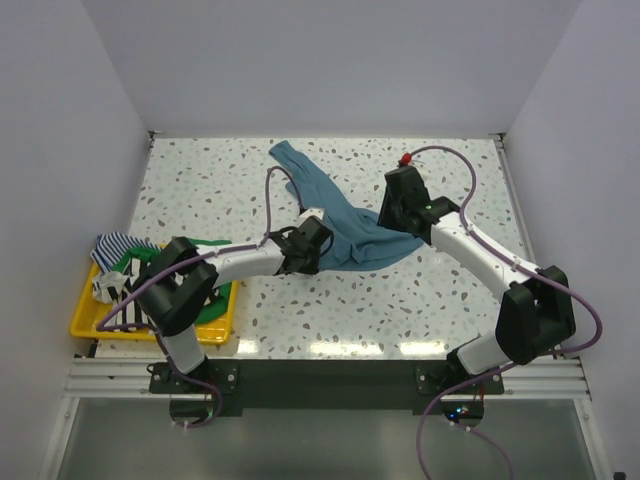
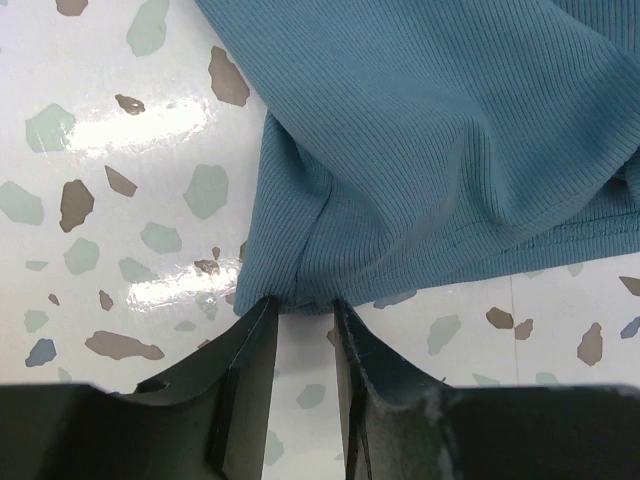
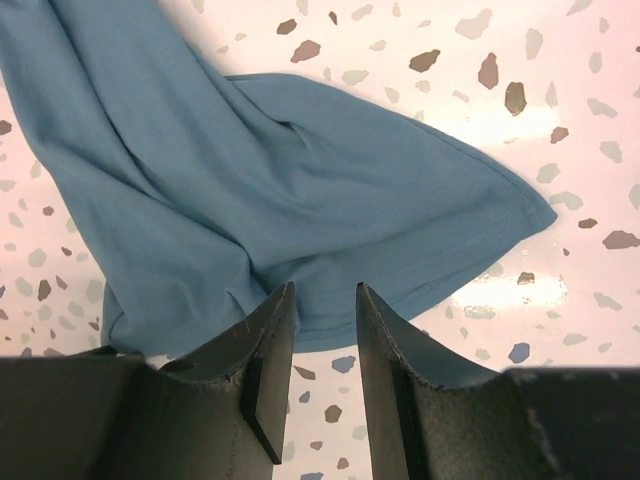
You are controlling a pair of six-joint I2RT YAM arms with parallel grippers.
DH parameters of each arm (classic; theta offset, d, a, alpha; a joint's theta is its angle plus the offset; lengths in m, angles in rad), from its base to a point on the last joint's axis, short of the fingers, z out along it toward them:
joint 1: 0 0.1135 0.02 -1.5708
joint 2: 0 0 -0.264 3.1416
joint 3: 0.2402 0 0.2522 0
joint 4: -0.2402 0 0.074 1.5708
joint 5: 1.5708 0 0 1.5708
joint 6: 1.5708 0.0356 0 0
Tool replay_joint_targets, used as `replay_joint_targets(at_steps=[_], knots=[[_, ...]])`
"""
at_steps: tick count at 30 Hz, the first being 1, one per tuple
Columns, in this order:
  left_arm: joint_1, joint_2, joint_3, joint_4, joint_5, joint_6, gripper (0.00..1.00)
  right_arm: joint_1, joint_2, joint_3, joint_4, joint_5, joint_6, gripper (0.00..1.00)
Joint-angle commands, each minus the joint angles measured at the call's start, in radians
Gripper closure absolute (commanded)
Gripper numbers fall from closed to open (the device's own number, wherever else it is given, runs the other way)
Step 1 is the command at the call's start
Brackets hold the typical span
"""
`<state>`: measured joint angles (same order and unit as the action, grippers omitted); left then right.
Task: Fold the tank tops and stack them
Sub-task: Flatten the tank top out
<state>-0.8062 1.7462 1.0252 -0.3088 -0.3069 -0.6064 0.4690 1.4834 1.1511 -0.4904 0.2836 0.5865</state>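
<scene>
Plain teal-blue ribbed tank top lies crumpled mid-table on the speckled terrazzo table. My left gripper is at its hem and my right gripper hovers well above the fabric, fingers part-spread. I cannot tell if the left one bites. I'd grip both corners evenly and draw it flat before folding. My left arm hides much of the yellow plastic tray.

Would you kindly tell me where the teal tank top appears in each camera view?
Top external: the teal tank top lies mid-table, trailing toward the far edge.
Left wrist: the tank top fills the upper right.
Right wrist: the tank top spreads across the upper left and middle.
Shared landmark: the speckled tabletop.
</scene>
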Motion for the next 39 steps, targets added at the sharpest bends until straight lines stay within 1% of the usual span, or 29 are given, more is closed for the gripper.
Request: replay_joint_targets(at_steps=[1, 7, 13, 16, 17, 18, 21, 24, 25, 34, 37, 39], knots=[[-0.007, 0.007, 0.05, 0.007, -0.046, 0.027, 0.66, -0.004, -0.043, -0.013, 0.036, -0.023, -0.011, 0.66], [-0.01, 0.024, 0.061, -0.001, -0.084, 0.025, 0.66, -0.006, -0.041, -0.027, 0.049, -0.034, -0.011, 0.68], [-0.011, 0.036, 0.068, -0.01, -0.116, 0.026, 0.73, -0.006, -0.038, -0.031, 0.053, -0.037, -0.014, 0.71], [-0.013, 0.041, 0.075, -0.01, -0.112, 0.036, 0.71, -0.006, -0.038, -0.028, 0.053, -0.038, -0.017, 0.71], [-0.013, 0.041, 0.075, -0.01, -0.11, 0.037, 0.66, -0.006, -0.04, -0.031, 0.053, -0.038, -0.019, 0.71], [-0.013, 0.041, 0.075, -0.007, -0.11, 0.039, 0.64, -0.006, -0.038, -0.031, 0.055, -0.038, -0.019, 0.71], [-0.017, 0.044, 0.079, -0.012, -0.123, 0.036, 0.64, -0.006, -0.038, -0.034, 0.058, -0.043, -0.019, 0.71], [-0.016, 0.045, 0.081, -0.016, -0.146, 0.033, 0.68, -0.006, -0.038, -0.037, 0.061, -0.044, -0.02, 0.73], [-0.017, 0.049, 0.082, -0.018, -0.153, 0.033, 0.72, -0.006, -0.038, -0.037, 0.064, -0.041, -0.022, 0.73], [-0.016, 0.036, 0.104, -0.032, -0.173, 0.036, 0.94, -0.006, -0.035, -0.034, 0.058, -0.024, -0.03, 0.77], [-0.016, 0.018, 0.115, -0.041, -0.181, 0.04, 0.98, -0.006, -0.032, -0.034, 0.058, -0.018, -0.031, 0.77], [-0.017, 0.009, 0.127, -0.052, -0.185, 0.045, 0.99, -0.006, -0.029, -0.036, 0.058, -0.018, -0.033, 0.78]])
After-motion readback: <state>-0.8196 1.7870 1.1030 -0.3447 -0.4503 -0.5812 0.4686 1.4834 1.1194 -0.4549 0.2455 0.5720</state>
